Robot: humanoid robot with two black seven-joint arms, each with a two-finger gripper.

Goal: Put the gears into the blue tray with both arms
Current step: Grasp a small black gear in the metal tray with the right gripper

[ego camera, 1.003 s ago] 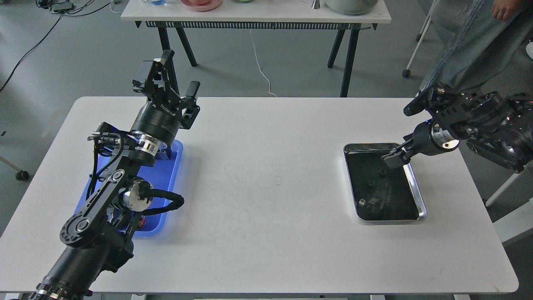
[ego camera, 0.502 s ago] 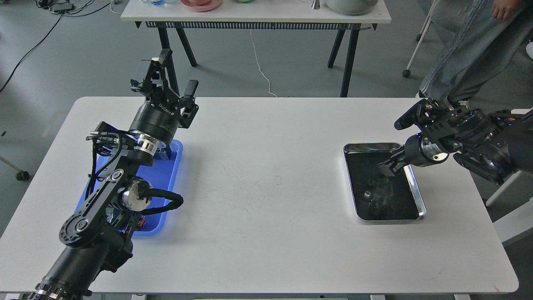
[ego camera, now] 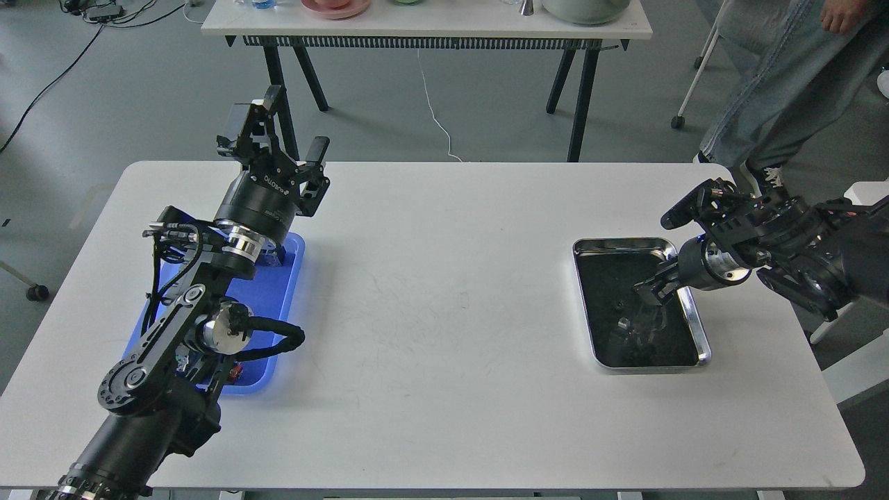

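The blue tray lies at the table's left and my left arm covers most of it. Above the tray's far end my left gripper is raised and open, with nothing between its fingers. At the right, my right gripper points down into the steel tray, close above its black floor. It is small and dark, so its fingers cannot be told apart. One gear shows faintly as a dark ring just left of that gripper. I cannot make out any other gear against the black floor.
A small silvery reflection of the right gripper shows in the steel tray in front of it. A red-capped part sits at the blue tray's near end. A person stands at the far right, and a second table stands behind.
My right gripper has come down and moved nearer over the steel tray's floor. My left gripper has stayed almost still, open above the blue tray.
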